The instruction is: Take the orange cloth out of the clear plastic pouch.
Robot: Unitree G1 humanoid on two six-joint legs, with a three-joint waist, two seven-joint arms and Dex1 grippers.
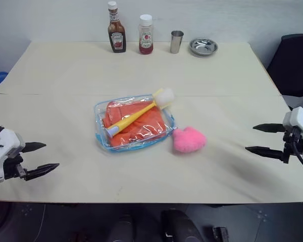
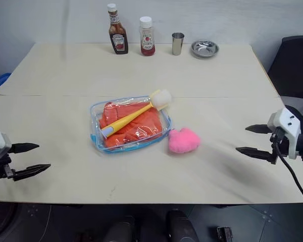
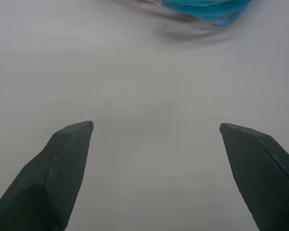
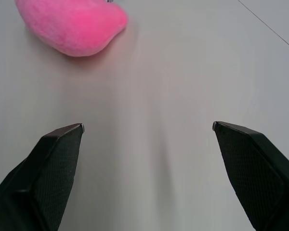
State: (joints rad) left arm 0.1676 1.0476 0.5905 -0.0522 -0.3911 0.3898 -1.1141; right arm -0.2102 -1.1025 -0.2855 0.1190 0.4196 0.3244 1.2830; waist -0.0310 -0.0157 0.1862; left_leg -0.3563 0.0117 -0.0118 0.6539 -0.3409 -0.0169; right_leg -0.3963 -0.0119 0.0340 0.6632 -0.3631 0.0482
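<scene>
The clear plastic pouch (image 1: 134,129) with light blue edging lies flat at the table's middle. The wrinkled orange cloth (image 1: 144,126) is inside it. A yellow brush with a white head (image 1: 136,115) rests across the top of the pouch. My left gripper (image 1: 46,156) hangs open near the front left edge, well apart from the pouch. My right gripper (image 1: 251,138) is open at the right, empty, pointing toward the pink sponge (image 1: 189,139). The pouch's blue edge (image 3: 209,7) is far beyond my left fingers.
The pink fluffy sponge (image 4: 72,24) lies just right of the pouch. At the table's far edge stand a ketchup bottle (image 1: 116,30), a red-labelled white-capped bottle (image 1: 146,35), a metal cup (image 1: 177,42) and a metal bowl (image 1: 203,47). A dark chair (image 1: 294,65) stands at the right.
</scene>
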